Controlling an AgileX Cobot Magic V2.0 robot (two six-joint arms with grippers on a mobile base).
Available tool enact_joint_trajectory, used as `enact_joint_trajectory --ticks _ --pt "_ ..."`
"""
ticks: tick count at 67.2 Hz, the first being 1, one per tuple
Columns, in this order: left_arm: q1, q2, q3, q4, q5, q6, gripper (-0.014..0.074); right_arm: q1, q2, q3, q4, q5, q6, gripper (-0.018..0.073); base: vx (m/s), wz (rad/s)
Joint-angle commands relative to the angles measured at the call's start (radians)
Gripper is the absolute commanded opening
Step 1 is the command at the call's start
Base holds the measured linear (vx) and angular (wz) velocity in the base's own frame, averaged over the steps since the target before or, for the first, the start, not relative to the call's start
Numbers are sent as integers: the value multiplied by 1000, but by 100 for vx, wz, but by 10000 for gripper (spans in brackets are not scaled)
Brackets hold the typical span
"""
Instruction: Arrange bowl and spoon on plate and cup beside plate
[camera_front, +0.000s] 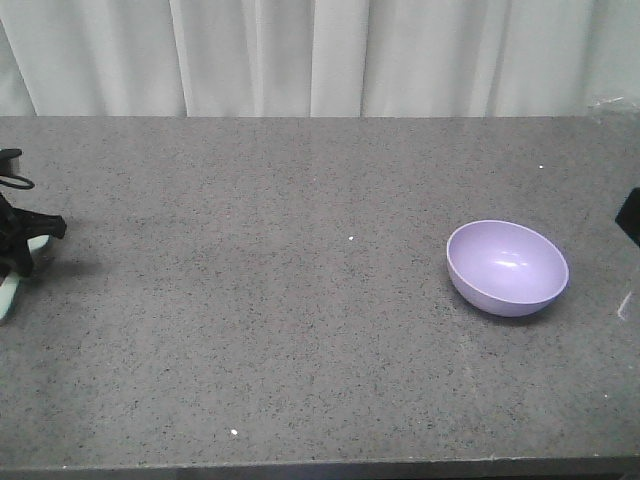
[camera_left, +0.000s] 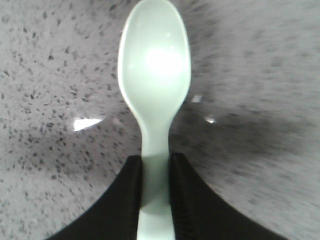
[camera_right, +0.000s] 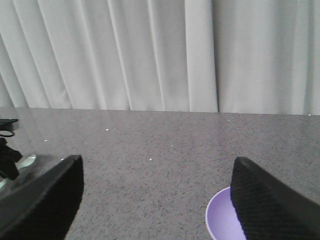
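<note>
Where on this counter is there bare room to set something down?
The widest bare stretch of counter runs between the left end effector, shut on the spoon at the far left edge, and the bowl at right, from curtain to near edge. Only a narrow strip lies right of the bowl.

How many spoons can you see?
1. The spoon is gripped in the jaws of the left gripper, at the left side of the table. Others could lie outside the views.
</note>
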Motion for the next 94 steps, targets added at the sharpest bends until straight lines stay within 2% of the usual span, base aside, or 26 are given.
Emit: enact_joint_trajectory --ticks 1,15,23,33,40,48,56,94 --pt "-2 -143 -26 -76 -30 29 -8 0 78 -58 8 -127 2 591 0 0" --pt "-2 -332 -26 -176 -75 98 -8 -1 318 -258 -24 -91 2 591 0 0" --pt "-2 -448 -26 -230 -125 108 -8 -15 469 -392 -93 -78 39 591 0 0" --pt "-2 -559 -26 -271 -156 108 -8 -145 655 -536 -170 64 108 591 0 0" --pt "-2 -612 -26 -272 -164 108 -8 -246 774 -594 -155 222 110 591 0 0" --pt "-2 -639 -26 -272 -160 108 -8 -304 896 -595 -114 341 69 591 0 0" --pt "-2 -639 -26 -273 -136 108 -8 -303 996 -595 -113 395 44 591 0 0" --pt "-2 -637 -26 -279 -117 108 -8 -300 1205 -595 -114 419 0 591 0 0"
